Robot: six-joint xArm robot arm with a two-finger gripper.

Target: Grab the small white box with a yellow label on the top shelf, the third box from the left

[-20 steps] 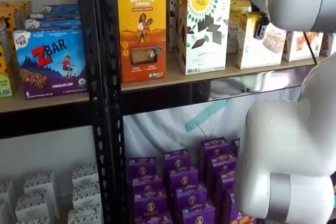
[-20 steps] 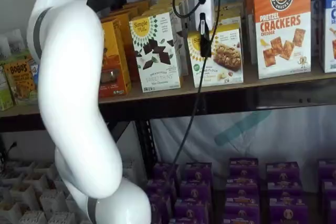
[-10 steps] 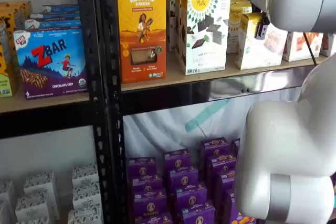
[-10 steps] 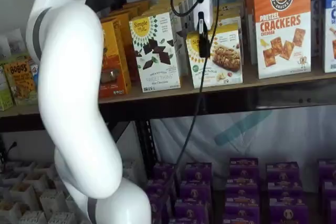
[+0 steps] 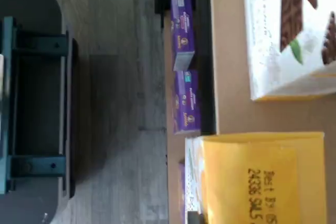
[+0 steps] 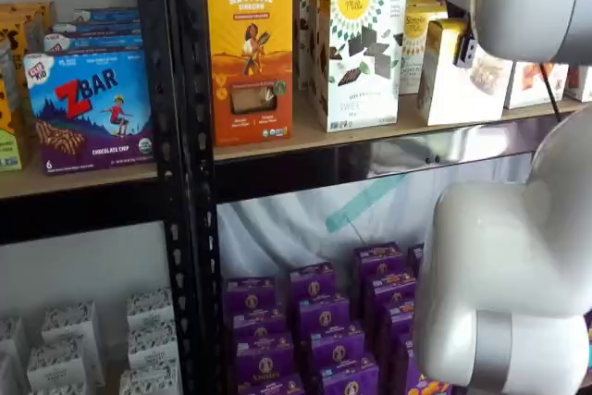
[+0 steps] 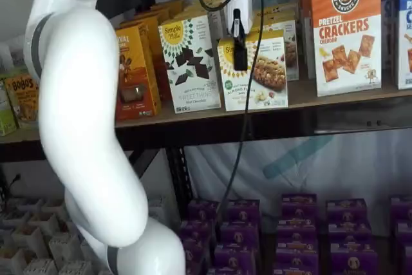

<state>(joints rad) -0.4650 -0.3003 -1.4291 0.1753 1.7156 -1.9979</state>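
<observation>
The small white box (image 7: 254, 72), with a yellow sunburst label and a yellow top edge, is at the front of the top shelf (image 7: 335, 94) in both shelf views. It looks slightly lifted and tilted in a shelf view (image 6: 456, 76). My gripper (image 7: 239, 56) comes down from above and is shut on the box; one black finger (image 6: 465, 51) lies over its front face. The wrist view shows the box's yellow top (image 5: 262, 177) with a printed date, close under the camera.
The tall white box with chocolate pieces (image 7: 191, 62) stands just left of the small box, then orange boxes (image 6: 248, 53). An orange-and-white pretzel cracker box (image 7: 346, 30) stands to the right. Purple boxes (image 7: 296, 223) fill the level below. A black upright (image 6: 176, 173) divides the bays.
The gripper and the small white box have moved together to the left and outward from the row, and the box has risen slightly off the board.
</observation>
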